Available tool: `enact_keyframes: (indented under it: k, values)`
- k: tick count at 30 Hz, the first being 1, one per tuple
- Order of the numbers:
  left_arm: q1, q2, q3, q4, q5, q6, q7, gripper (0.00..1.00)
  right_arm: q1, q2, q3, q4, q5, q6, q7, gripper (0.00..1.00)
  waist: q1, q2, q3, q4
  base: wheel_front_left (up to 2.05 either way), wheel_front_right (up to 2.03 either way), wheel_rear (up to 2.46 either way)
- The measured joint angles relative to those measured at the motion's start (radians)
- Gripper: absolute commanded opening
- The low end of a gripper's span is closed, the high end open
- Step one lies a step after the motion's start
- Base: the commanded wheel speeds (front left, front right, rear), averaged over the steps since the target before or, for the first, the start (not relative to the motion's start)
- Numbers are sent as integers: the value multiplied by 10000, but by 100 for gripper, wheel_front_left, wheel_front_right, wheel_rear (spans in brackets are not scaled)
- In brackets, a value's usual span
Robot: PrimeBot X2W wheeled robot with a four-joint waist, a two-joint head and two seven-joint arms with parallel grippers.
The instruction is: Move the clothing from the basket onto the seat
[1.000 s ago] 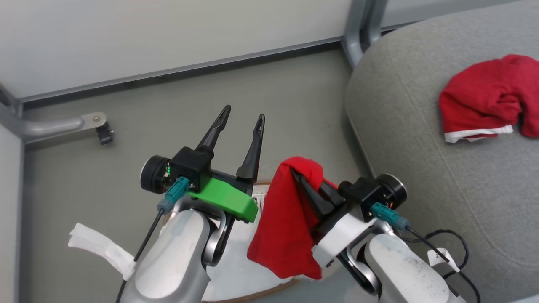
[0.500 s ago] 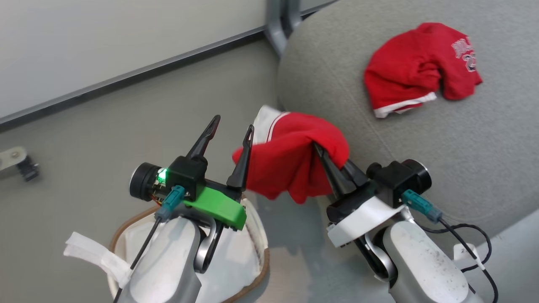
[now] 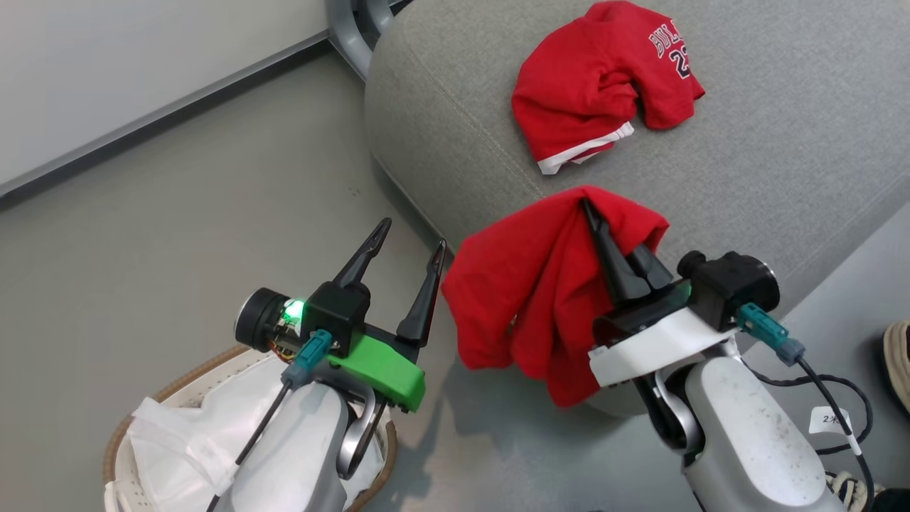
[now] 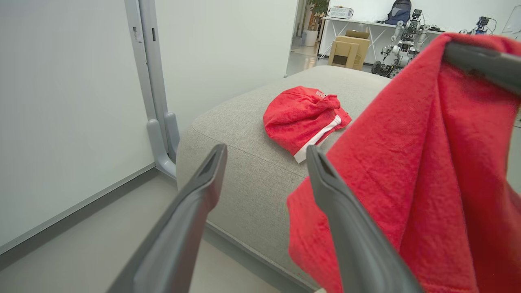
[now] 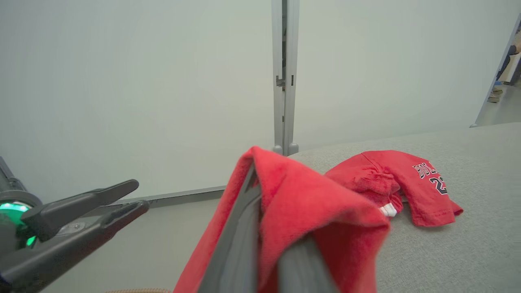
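My right gripper [image 3: 604,235] is shut on a white-edged red garment [image 3: 540,284] that hangs from its fingers over the front corner of the grey couch [image 3: 782,142]. In the right wrist view this garment [image 5: 309,203] drapes over both fingers and hides their tips. A second red garment with "BULLS 23" lettering and white trim [image 3: 597,85] lies crumpled on the couch top. My left gripper [image 3: 414,233] stands open and empty above the floor, left of the hanging garment [image 4: 427,183]. The basket [image 3: 178,377] shows its brown rim at the lower left, under my left forearm.
A plain white cloth [image 3: 178,441] lies in the basket. A grey metal post [image 3: 352,28] stands by the couch's far corner against the pale wall. A shoe [image 3: 897,363] shows at the right edge, and a black cable [image 3: 832,398] loops beside my right arm.
The head view has swung right, bringing the couch closer. My right gripper has carried the red garment from above the basket to the couch's front corner. The left gripper stays open.
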Motion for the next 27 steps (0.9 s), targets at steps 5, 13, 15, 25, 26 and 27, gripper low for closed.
enact_keyframes:
  k: [5, 13, 15, 25, 26, 27]
  values:
    - [1, 0, -150, 98, 92, -29, 0, 100, -628, -397, -211, -42, -173, 0, 0, 0, 0, 0, 181, -62, 0, 0, 0]
    - [85, 61, -33, 107, 314, -33, 2, 100, -2984, -1954, -700, 33, -761, 2, 0, 0, 0, 0, 598, -29, 0, 0, 0]
    - [82, 82, -35, 104, 343, -33, 0, 100, -3603, -2336, -826, 186, -890, 0, 2, 0, 0, 1, 740, 27, 0, 0, 0]
    - [-426, 267, -341, 61, 359, -35, 0, 100, -6032, -3981, -1379, 1743, -1630, 2, 0, 0, 0, 0, 1565, 619, 0, 0, 0]
    - [-477, 280, -355, 56, 366, -35, 0, 100, -6188, -4082, -1536, 1983, -1726, 2, 0, 0, 0, 0, 1649, 716, 0, 0, 0]
    - [-528, 295, -353, 46, 370, -35, 0, 100, -6329, -4169, -1678, 2232, -1816, 2, 0, 0, 0, 0, 1734, 814, 0, 0, 0]
